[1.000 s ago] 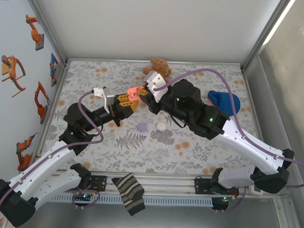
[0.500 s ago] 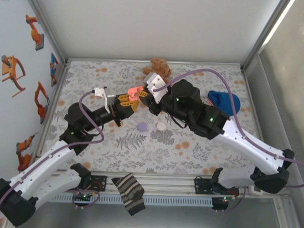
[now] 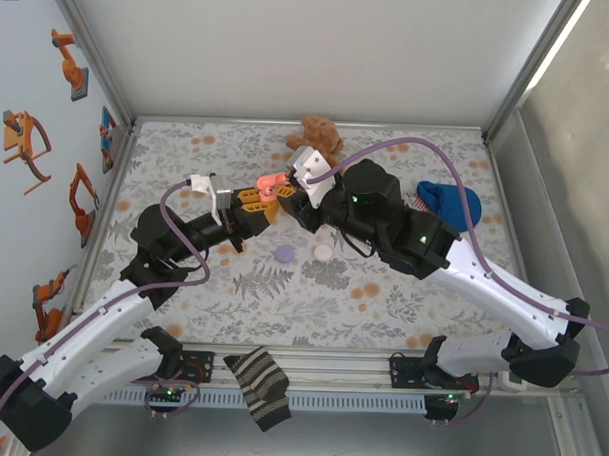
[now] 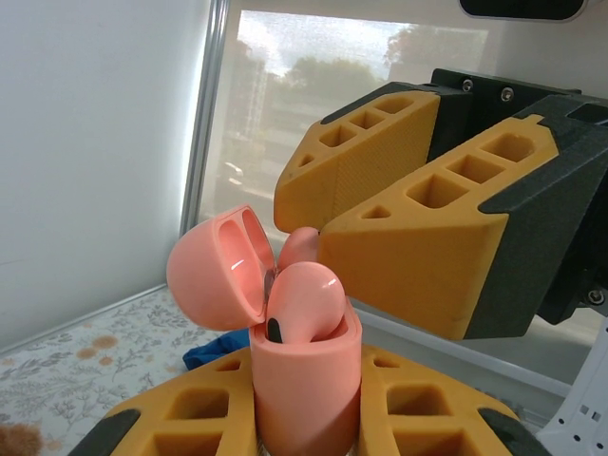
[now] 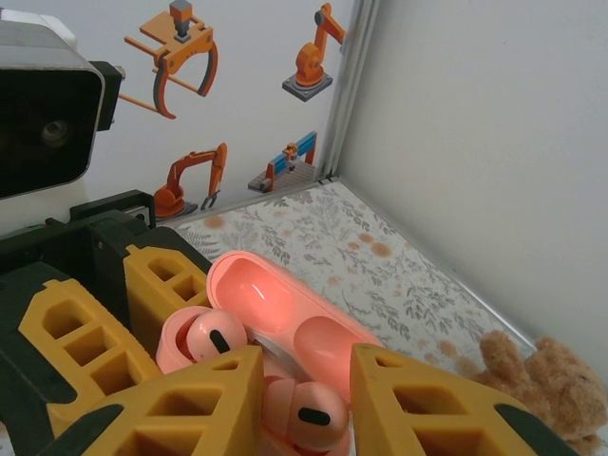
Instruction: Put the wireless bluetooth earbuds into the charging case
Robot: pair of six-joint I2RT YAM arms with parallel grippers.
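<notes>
Left end effector (image 4: 304, 423): clamped on charging case (image 4: 306, 380), lid open.
First earbud (image 4: 302, 302): seated in case.
Right end effector (image 5: 306, 389): letting go of second earbud (image 5: 306, 415) at case mouth.
Risk: a tilted stem could catch the rim, then slip free.

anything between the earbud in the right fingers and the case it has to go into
Nothing visible stands in the way. The case, held by the left gripper, has its lid swung open, and the earbud between the fingers of the right gripper is at its mouth. The other earbud sits beside it, not across its path.
</notes>
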